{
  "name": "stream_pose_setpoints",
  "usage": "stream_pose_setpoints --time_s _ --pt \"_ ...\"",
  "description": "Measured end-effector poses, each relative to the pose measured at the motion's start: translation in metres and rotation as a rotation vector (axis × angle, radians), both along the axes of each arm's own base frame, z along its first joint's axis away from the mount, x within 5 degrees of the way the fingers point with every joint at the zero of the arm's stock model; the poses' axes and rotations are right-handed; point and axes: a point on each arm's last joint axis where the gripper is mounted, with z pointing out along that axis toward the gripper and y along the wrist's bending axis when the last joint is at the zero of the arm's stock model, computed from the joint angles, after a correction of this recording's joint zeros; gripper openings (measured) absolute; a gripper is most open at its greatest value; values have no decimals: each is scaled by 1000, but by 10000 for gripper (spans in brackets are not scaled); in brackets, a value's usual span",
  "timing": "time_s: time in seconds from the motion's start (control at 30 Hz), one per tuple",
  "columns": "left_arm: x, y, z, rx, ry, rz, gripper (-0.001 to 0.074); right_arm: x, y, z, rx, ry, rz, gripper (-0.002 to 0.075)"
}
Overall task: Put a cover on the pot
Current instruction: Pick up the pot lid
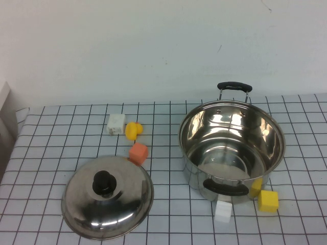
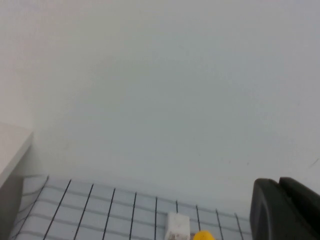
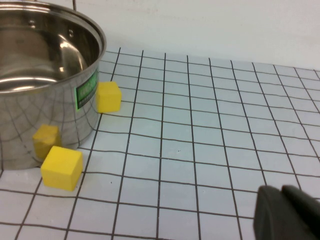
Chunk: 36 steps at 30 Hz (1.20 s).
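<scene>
The pot [image 1: 231, 148] is a large shiny steel pot with two black side handles, standing open and empty at the right of the checked table. It also shows in the right wrist view [image 3: 45, 100]. The domed steel lid [image 1: 107, 196] with a black knob [image 1: 103, 182] lies on the table at the front left, apart from the pot. Neither arm shows in the high view. My left gripper [image 2: 280, 210] is shut and empty, held above the table and facing the back wall. My right gripper [image 3: 282, 212] is shut and empty, low over the table to the right of the pot.
A white block [image 1: 116, 124], a yellow piece [image 1: 133, 130] and an orange block [image 1: 138, 152] lie behind the lid. A white block [image 1: 223, 211] and a yellow cube [image 1: 267, 200] lie in front of the pot, and another yellow block [image 3: 108, 96] lies at its side.
</scene>
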Motion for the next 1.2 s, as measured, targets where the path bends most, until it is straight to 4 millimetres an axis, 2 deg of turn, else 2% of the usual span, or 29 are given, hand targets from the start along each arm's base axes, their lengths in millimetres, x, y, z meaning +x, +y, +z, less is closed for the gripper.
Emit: stream_pose_setpoints --time_s 0.17,0.3,0.47,0.63,0.73,0.83,0.97,1.07,1.2 --pt "37 -4 1 7 -65 -27 -1 0 0 0 0 0 0 9" --pt "67 -10 -13 72 -48 -76 -1 0 0 0 0 0 0 9" --pt "104 -20 -48 144 43 -175 -1 0 0 0 0 0 0 9" --pt "127 -28 -81 142 86 -257 13 0 0 0 0 0 0 9" --pt "139 -34 -99 132 76 -326 89 0 0 0 0 0 0 9" --pt "146 -38 -117 103 85 -364 260 0 0 0 0 0 0 9" --pt "153 -39 -153 121 193 -384 487 0 0 0 0 0 0 9" --pt "155 -41 -180 199 269 -423 547 0 0 0 0 0 0 9" --pt "160 -48 -200 240 319 -440 567 0 0 0 0 0 0 9"
